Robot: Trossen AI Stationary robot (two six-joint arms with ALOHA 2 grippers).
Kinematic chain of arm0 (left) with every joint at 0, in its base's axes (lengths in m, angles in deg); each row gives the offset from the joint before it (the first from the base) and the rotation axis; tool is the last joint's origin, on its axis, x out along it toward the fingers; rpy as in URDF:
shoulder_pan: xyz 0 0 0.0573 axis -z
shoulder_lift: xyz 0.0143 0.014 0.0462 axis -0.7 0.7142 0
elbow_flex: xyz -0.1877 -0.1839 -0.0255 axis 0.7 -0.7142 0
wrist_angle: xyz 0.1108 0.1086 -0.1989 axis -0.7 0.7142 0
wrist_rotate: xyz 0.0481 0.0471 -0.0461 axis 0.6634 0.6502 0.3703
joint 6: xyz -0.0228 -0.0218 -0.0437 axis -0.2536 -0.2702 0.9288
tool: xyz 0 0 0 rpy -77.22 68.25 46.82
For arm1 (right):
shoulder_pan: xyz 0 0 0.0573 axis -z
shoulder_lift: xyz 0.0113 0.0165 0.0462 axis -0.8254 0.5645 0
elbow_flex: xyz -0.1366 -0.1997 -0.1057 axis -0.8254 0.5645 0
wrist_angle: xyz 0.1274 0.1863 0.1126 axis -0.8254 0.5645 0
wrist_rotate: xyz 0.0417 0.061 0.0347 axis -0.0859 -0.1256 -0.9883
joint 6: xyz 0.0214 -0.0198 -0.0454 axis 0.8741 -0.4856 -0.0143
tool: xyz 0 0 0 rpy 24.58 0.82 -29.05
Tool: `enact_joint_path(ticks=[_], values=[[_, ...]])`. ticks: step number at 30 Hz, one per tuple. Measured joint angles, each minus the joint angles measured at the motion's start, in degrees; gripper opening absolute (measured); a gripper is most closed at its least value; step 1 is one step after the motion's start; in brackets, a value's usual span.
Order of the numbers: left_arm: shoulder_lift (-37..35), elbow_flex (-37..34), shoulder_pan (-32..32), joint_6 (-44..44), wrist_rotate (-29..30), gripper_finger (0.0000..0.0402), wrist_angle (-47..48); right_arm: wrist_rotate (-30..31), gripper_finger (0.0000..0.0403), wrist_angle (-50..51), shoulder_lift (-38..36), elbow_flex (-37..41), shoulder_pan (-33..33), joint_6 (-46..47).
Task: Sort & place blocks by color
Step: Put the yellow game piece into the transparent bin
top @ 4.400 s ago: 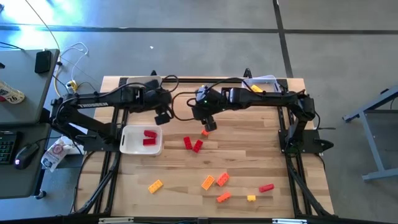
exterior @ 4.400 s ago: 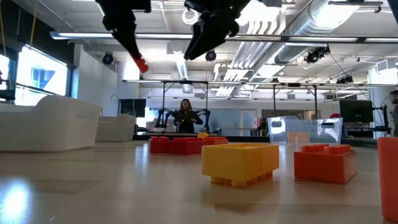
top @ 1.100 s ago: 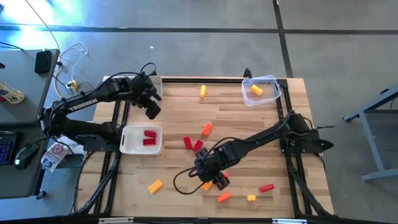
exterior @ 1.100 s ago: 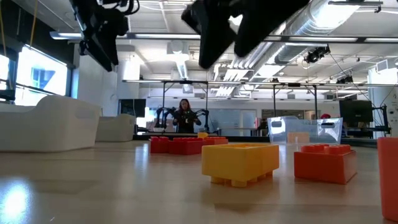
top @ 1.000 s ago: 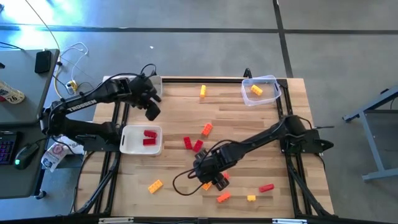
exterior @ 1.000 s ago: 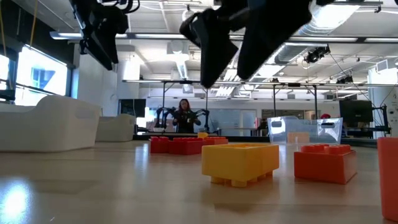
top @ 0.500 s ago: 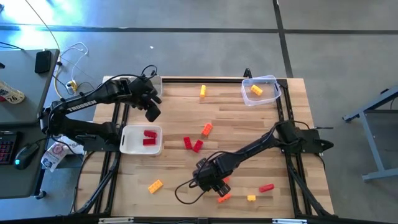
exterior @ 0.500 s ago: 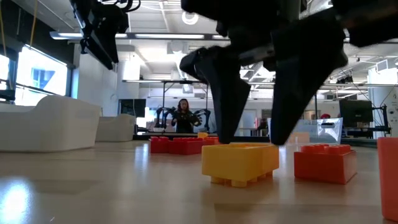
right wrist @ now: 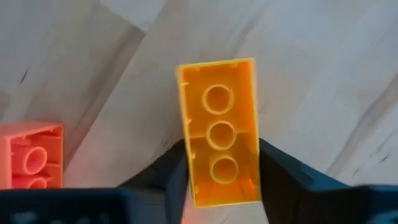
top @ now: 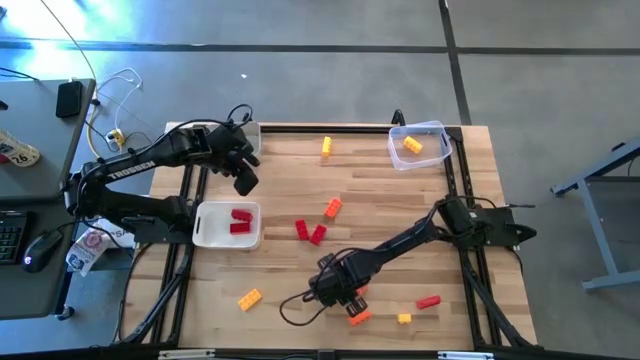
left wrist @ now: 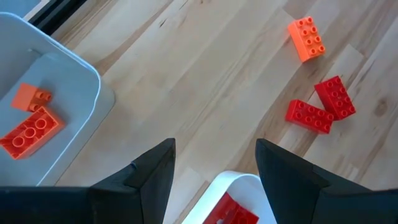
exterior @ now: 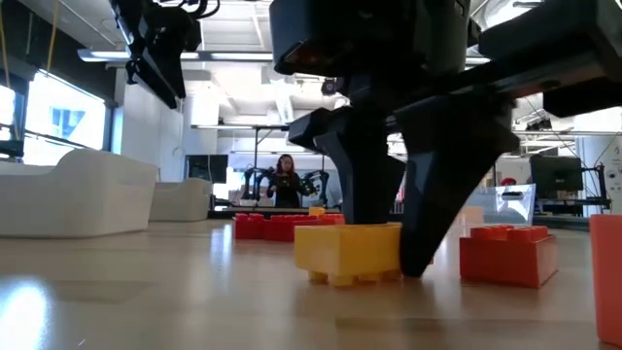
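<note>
**Right claw closing on a yellow-orange brick near the table's lower middle**

High view: the right gripper [top: 338, 290] is reaching down in the lower middle of the frame, over a cluster of small studded plastic blocks; an orange block [top: 358, 317] is lying just below it. The left gripper [top: 243, 178] is hovering in the upper left, above the white rectangular tray [top: 203, 236] that is holding red blocks [top: 239, 221]. A clear plastic tub [top: 402, 159] is sitting in the upper right with a yellow piece inside.

Low view: in the centre of the frame, the right claw's dark fingers are standing on either side of a yellow-orange studded plastic brick [exterior: 347, 252], which is resting on the wooden table [exterior: 146, 301]. A red-orange brick [exterior: 507, 255] is sitting just beside it on the right.

Left wrist view: the left fingers [left wrist: 152, 168] are standing well apart, holding nothing, above the tray edge.

Right wrist view: the fingers are pressing against both long sides of the yellow-orange brick in the centre, so the claw is looking clamped on it, partly closed.

To do this step well, the grip should be squared across the brick's narrow width and made firm before lifting straight up, avoiding the neighbouring red-orange piece, then carried to the container matching its colour.
</note>
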Motion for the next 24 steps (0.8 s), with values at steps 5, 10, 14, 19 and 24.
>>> enact_joint_path(ticks=[5, 10, 14, 19, 24], values=[[0.05, 0.00, 0.00, -3.72, -0.01, 0.0209, -0.29, 0.87, 0.0106, 0.10, -0.25, -0.01, 0.13, 1.71], [0.33, 0.00, 0.58, -9.71, -0.02, 0.0209, -2.10, 6.11, 0.0106, -0.11, -1.41, 0.10, 0.94, 2.97], [0.33, 0.00, 2.52, -16.07, -0.02, 0.0209, -4.78, 12.00, 0.0106, -0.29, -3.09, 0.09, 2.22, 5.46], [0.33, 0.00, 6.23, -23.85, -1.38, 0.0209, -7.31, 17.93, 0.0106, -0.50, -6.03, 0.10, 4.36, 8.94], [0.33, 0.00, 9.97, -24.77, -1.94, 0.0209, -8.90, 21.50, 0.0106, -0.33, -9.13, 0.10, 6.27, 10.50]])
